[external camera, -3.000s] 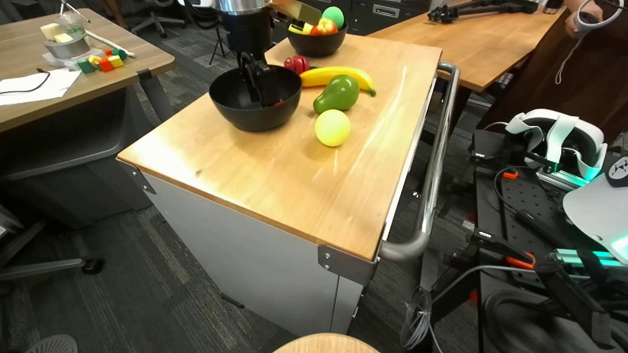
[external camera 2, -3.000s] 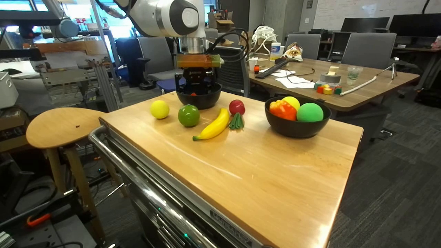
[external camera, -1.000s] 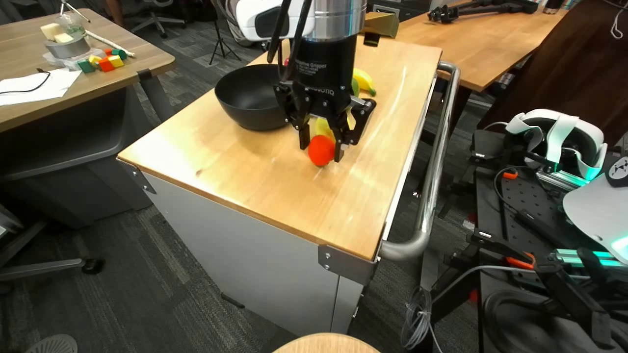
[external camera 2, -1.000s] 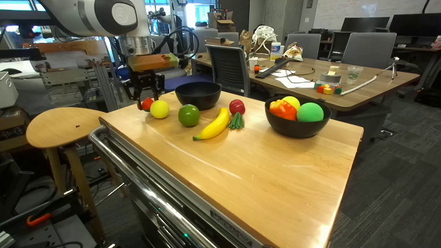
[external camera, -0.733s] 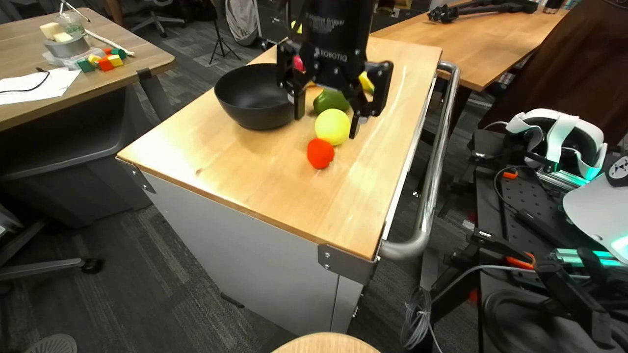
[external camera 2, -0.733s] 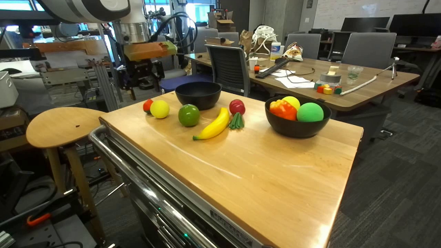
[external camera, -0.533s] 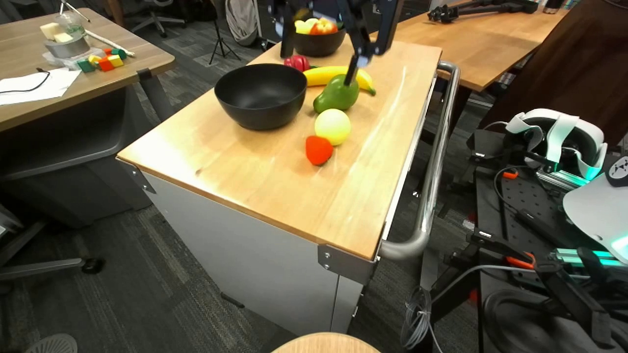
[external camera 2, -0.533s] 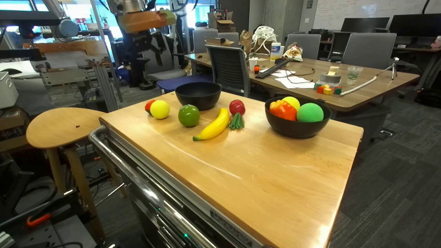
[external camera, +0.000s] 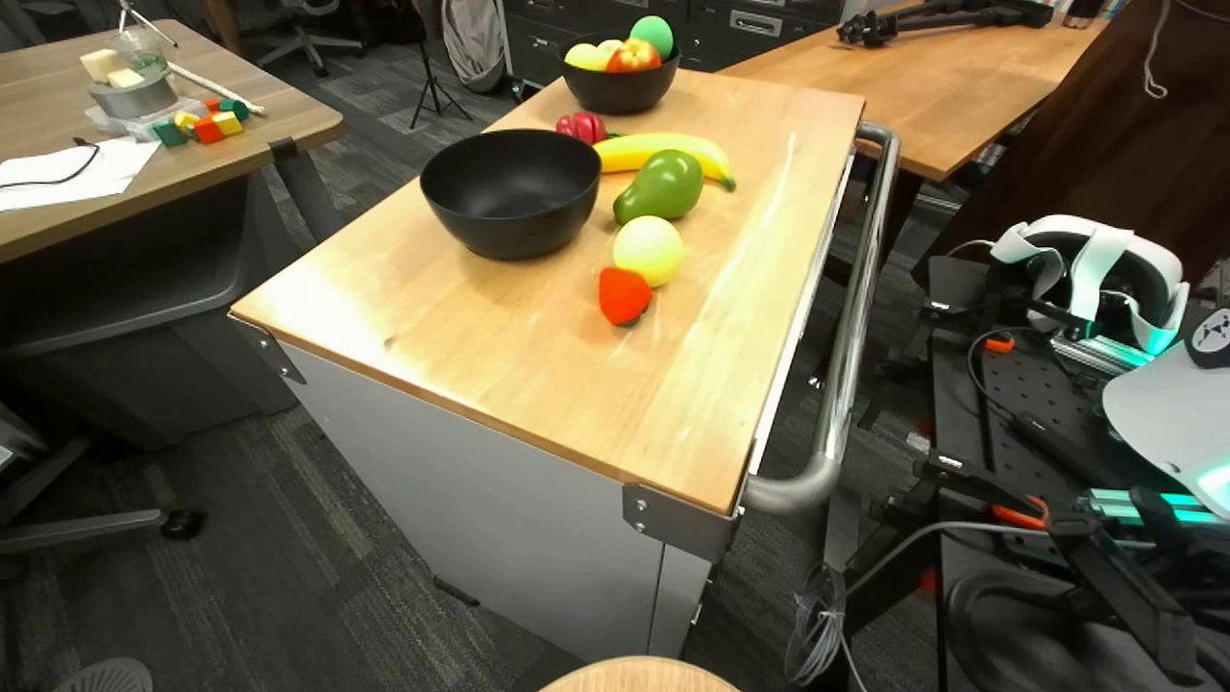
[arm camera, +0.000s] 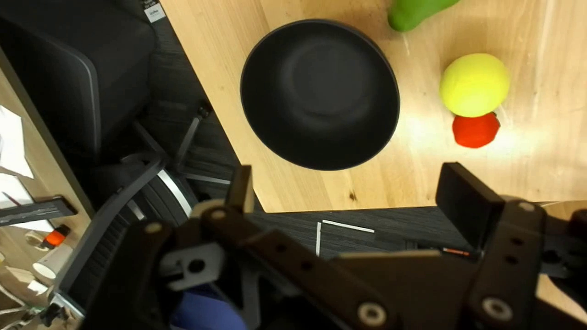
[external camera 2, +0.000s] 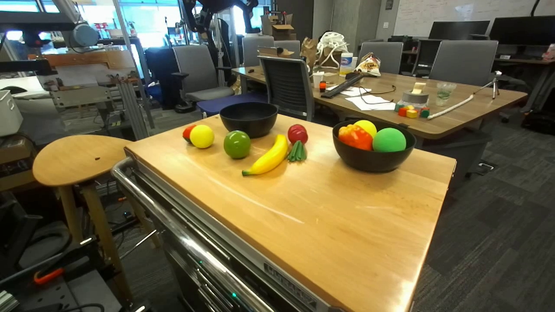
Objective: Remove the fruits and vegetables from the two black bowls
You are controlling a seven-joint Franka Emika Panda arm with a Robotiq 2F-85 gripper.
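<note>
Hovering end effector point(arm camera: 349, 185), tabletop edge point(arm camera: 316, 208) below

- Your black, jointed two-finger gripper point(arm camera: 352, 190) reaches in from the bottom of the wrist view, its fingertips point(arm camera: 237, 188) spread wide apart.
- You see its dark, flat-faced, rectangular finger pads point(arm camera: 467, 197) standing opposite each other across that broad gap; one shows a pale strip point(arm camera: 249, 198) along its inner side.
- Below the pads, your dark, slim linkage bars point(arm camera: 293, 257) carry round, bright screw heads point(arm camera: 372, 314), and a silver-grey bracket point(arm camera: 212, 263) with a dark hole sits on one finger's side.
- In an exterior view your gripper point(external camera 2: 230, 32) hangs high, cropped by the upper edge, fingers pointing down and splayed; its joints are too dark there to tell apart.
</note>
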